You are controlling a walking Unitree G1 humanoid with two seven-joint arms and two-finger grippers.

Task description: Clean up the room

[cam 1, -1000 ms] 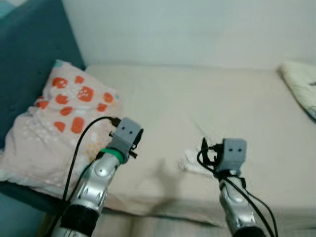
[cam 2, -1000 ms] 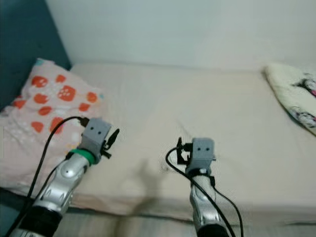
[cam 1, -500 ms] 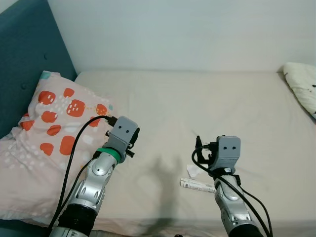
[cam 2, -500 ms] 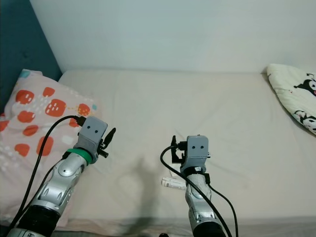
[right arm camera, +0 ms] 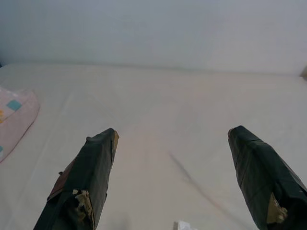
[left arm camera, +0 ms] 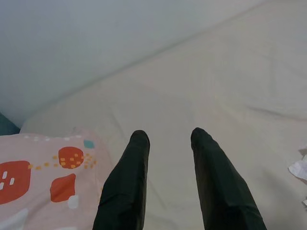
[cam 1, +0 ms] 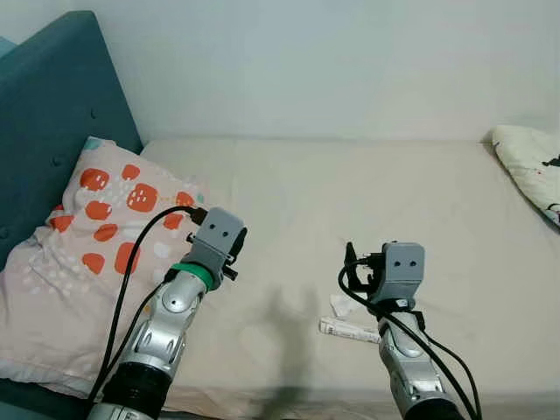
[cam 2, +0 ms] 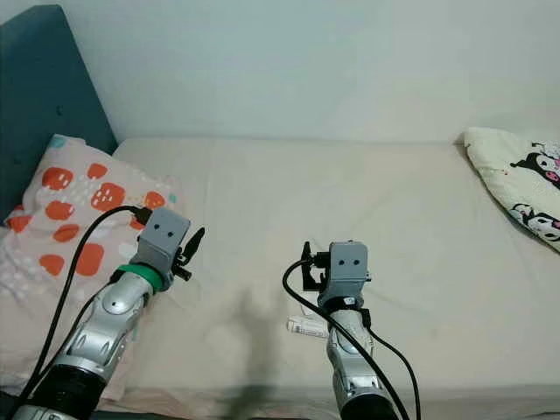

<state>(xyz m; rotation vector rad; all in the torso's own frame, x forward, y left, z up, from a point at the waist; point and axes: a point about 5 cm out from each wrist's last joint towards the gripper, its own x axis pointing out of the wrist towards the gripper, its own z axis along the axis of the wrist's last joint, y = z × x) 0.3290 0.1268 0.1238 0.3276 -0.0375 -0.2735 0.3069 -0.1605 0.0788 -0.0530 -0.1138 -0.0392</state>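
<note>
Right gripper (right arm camera: 172, 177) spread wide above bed (cam 1: 367, 192), left gripper (left arm camera: 168, 139) parted, white tube (cam 1: 348, 329) below.

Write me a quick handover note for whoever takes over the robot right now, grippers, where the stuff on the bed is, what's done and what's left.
Left gripper: open, empty, raised over the bed beside the strawberry pillow.
Right gripper: wide open, empty, held above the litter.
Litter: a small white tube and a crumpled white scrap lie on the sheet near the front edge, just left of the right arm.
A cartoon-print blanket sits at the far right end.
Done: nothing picked up yet.
Left: grab the tube and scrap, probably with the right gripper.
</note>
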